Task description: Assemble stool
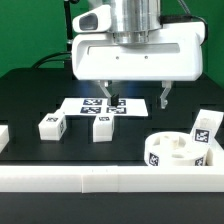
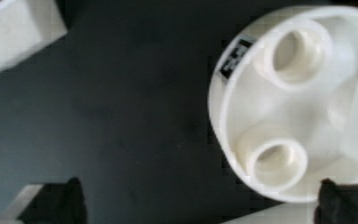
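The white round seat disc lies at the exterior view's front right, and one tagged white leg stands upright on its far right side. Two more tagged legs lie loose on the black table in front of the marker board. My gripper hangs open and empty above the table, to the left of the seat. In the wrist view the seat shows two round sockets. It lies next to one dark fingertip, and the gripper holds nothing.
A long white rail runs along the front edge, and another rail end sits at the exterior view's left. A blurred white piece shows at a corner of the wrist view; I cannot tell what it is.
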Available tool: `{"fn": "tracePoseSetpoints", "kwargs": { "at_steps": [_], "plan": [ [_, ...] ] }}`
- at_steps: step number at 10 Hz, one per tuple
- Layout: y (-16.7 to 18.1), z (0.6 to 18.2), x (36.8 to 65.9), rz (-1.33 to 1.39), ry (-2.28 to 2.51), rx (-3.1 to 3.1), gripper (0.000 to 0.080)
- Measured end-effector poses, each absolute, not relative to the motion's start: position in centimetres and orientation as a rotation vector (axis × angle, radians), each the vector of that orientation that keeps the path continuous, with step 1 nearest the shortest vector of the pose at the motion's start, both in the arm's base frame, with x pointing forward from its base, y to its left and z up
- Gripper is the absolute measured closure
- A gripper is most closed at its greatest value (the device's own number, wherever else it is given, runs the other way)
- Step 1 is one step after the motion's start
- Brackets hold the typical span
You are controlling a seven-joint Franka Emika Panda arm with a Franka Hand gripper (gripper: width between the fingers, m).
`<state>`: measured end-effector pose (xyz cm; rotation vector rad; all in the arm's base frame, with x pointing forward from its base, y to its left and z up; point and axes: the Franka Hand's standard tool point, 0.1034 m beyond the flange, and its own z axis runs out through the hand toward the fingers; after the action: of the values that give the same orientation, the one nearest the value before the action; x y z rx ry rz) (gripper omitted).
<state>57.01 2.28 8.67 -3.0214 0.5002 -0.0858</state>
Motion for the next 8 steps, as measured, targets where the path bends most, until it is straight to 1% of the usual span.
{"fn": "tracePoseSetpoints", "kwargs": {
  "at_steps": [2, 3, 4, 5, 7, 8],
  "plan": [
    [1.8, 8.4, 57.0, -0.114, 0.003, -3.103, 0.0151],
    [1.3, 7.5, 56.6, -0.133, -0.226, -3.139, 0.0151],
    [0.1, 6.1, 55.4, -0.113, -0.234, -3.162, 0.0151],
    [-1.2, 5.5, 54.8, -0.101, -0.269, -3.166, 0.0151],
    [-6.2, 4.1, 53.4, -0.085, -0.251, -3.167, 0.0151],
    [-5.9, 4.1, 53.5, -0.072, -0.223, -3.166, 0.0151]
  ]
}}
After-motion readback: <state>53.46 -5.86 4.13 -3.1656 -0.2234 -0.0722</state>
